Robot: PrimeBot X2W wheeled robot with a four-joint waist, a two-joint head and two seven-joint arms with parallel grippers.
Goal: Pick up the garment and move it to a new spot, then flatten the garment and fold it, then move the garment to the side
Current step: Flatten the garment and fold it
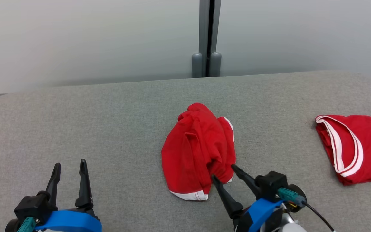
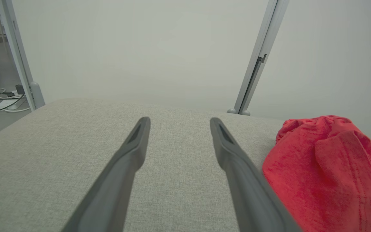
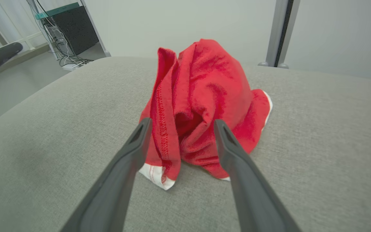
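Red crumpled garment [image 1: 195, 151], right gripper [image 1: 223, 171] at its near edge.
Its jaws stand open around the hem, likely to pinch it; left gripper [image 1: 69, 163], open too, rests apart.

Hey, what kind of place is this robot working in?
Probably an office or lab test area: frosted partition panels joined by a grey metal post stand behind the grey fabric-covered table, and loose cables lie on the floor beside a black cabinet.

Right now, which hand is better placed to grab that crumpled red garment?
Right. The right hand is open with its tips at the near edge of the crumpled red garment; the left hand, also open, sits well aside over the grey upholstered surface.
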